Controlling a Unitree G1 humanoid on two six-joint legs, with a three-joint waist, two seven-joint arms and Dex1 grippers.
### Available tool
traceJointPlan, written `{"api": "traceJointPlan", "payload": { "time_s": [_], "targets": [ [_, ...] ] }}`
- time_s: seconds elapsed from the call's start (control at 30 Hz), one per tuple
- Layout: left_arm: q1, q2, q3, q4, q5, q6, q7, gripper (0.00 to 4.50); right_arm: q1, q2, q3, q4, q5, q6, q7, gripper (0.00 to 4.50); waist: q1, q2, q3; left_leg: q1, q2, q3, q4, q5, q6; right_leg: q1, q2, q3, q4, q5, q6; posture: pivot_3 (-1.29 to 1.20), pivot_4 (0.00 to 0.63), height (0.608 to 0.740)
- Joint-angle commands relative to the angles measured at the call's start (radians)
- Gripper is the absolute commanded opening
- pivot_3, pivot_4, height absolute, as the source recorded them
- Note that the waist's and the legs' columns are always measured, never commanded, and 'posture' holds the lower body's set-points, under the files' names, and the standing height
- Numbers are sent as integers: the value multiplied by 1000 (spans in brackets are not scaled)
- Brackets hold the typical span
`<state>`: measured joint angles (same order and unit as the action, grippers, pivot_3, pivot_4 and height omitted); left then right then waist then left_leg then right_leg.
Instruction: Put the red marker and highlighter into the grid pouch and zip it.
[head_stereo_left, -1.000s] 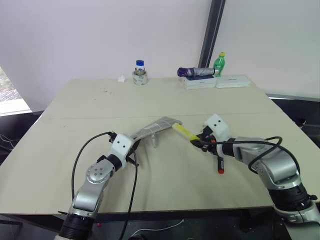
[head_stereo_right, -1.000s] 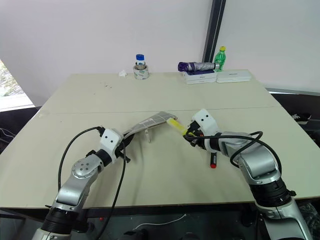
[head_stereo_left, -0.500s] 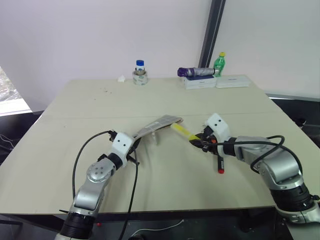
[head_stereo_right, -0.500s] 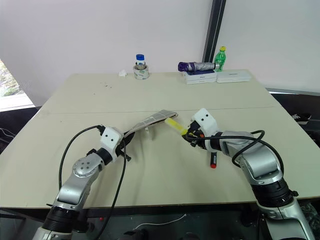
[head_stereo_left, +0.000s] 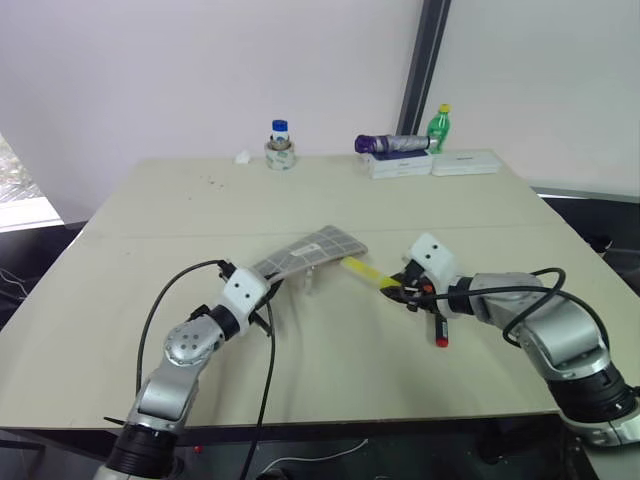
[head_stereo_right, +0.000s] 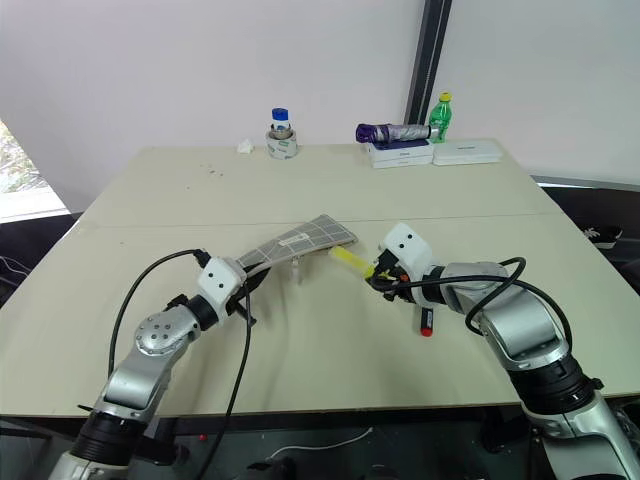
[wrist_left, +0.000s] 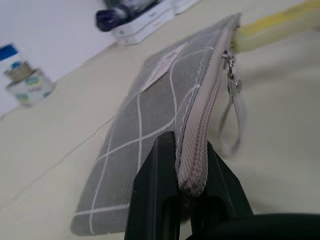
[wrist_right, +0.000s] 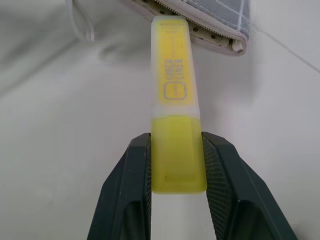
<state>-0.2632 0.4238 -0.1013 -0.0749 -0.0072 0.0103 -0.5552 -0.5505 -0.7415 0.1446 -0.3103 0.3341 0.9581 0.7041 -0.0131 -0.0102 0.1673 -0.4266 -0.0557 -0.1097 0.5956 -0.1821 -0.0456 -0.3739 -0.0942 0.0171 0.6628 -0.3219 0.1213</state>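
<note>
Right gripper (head_stereo_left: 403, 290): head views, fingers clamped on the highlighter (head_stereo_left: 362, 270), which sticks out toward the pouch's far end.
Left gripper (head_stereo_left: 262, 298): pinched tight on the near end of the grid pouch (head_stereo_left: 310, 252), holding it raised and slanting off the table (head_stereo_left: 180, 220).
Red marker (head_stereo_left: 440, 332): lying flat on the table beside the right forearm, apart from both grippers.
Open room, head views: wide bare tabletop between the pouch and the back edge; near front edge close under both arms.
Back edge: a jar (head_stereo_left: 280, 146) on a tape roll, a purple umbrella (head_stereo_left: 393, 144) on white boxes (head_stereo_left: 430, 163), and a green bottle (head_stereo_left: 440, 124), all well apart from the work.
Left wrist view: the two black fingers (wrist_left: 157, 190) squeeze the zipper seam of the grid pouch (wrist_left: 150, 120); a white label and a hanging pull loop (wrist_left: 231, 115) show, and the yellow tip of the highlighter (wrist_left: 270, 25) sits right at the pouch's far corner.
Right wrist view: the black fingers (wrist_right: 132, 190) grip the yellow cap of the highlighter (wrist_right: 175, 100), whose pale body end reaches the pouch's zipper edge (wrist_right: 200, 25); whether it is inside the opening I cannot tell.
</note>
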Motion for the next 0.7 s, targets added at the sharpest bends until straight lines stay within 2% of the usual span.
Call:
{"api": "traceJointPlan", "payload": {
  "time_s": [0.03, 0.33, 0.7],
  "targets": [
    [0, 17, -30, -9, -2, -74, -57, 0, -37, -9, 12, -15, -9, -38, 31, 865, 1, 0, 0, 0, 0, 0, 0, 0, 0, 0, 0, 0, 0, 0, 0, 0, 150, 740],
    [-16, -6, -7, 31, -36, -29, -65, 0, -46, 13, 16, -32, -17, -53, 31, 865, 1, 0, 0, 0, 0, 0, 0, 0, 0, 0, -1, 0, 0, 0, 0, 0, 150, 740],
    [-58, -36, 75, 68, -132, 111, -33, 0, 26, -81, -115, -131, 43, -24, 60, 865, 2, -1, 1, 0, 0, 0, 0, 0, 0, 0, -1, -1, 0, 0, 0, 0, 150, 740]
  ]
}}
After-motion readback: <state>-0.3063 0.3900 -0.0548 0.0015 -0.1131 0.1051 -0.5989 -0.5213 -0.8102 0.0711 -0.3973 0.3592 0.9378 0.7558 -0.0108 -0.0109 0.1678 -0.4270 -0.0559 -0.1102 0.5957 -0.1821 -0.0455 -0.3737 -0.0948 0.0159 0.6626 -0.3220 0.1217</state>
